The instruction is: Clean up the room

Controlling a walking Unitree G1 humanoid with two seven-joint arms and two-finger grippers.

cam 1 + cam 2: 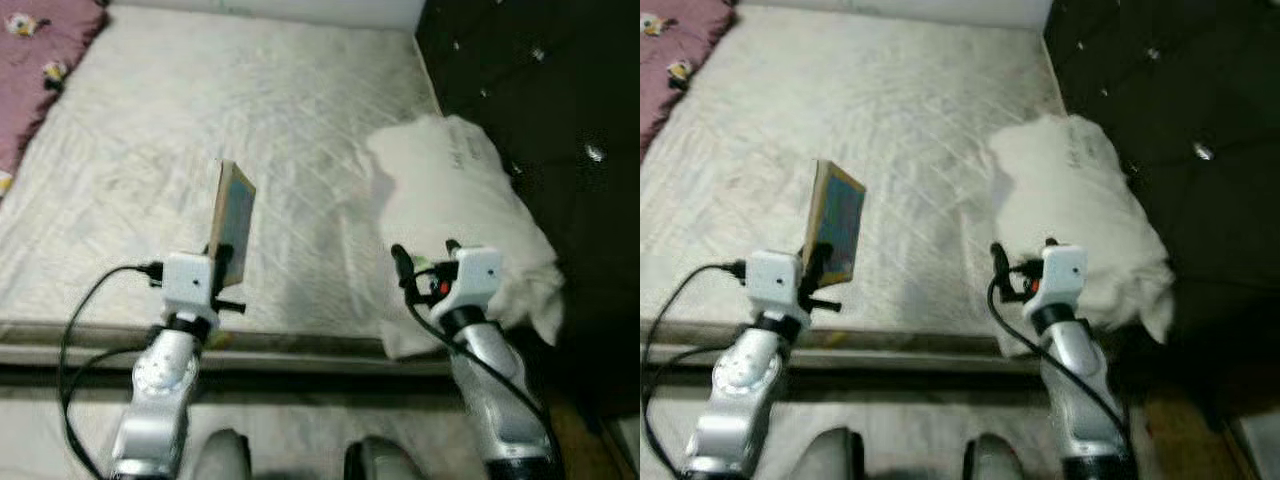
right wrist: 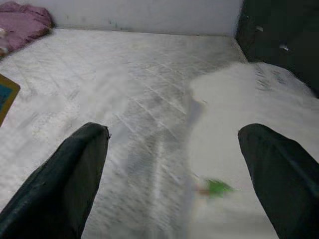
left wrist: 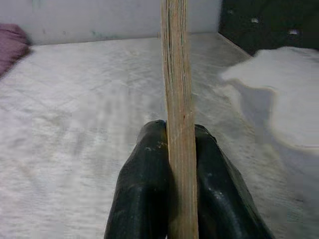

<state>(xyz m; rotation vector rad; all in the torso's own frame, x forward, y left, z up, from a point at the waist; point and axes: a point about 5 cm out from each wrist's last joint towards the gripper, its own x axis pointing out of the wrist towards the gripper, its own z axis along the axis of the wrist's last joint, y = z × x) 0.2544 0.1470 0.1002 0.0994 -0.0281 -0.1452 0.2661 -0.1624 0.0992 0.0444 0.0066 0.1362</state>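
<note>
So the robot is standing at the edge of a bare white mattress [image 1: 280,120], looking down at it. The left gripper [image 1: 222,262] is holding a thin book [image 1: 232,222] upright above the near part of the mattress, jaws pinching its lower edge tight; in the left wrist view the two black fingers [image 3: 142,199] are squeezing the page edges of the book [image 3: 178,124] right between them. The cover is looking blue-green with a tan border. The right gripper [image 1: 425,255] is hovering over the near right side of the bed with its jaws spread wide and nothing between them, right at the edge of a white pillow [image 1: 460,210] that is lying against the dark tufted headboard [image 1: 540,90]. A pink blanket [image 1: 40,60] is sitting at the far left corner of the mattress, well apart from both grippers. Something small and green [image 2: 217,187] is showing on the pillow in the right wrist view, too blurry to tell what it is.
</note>
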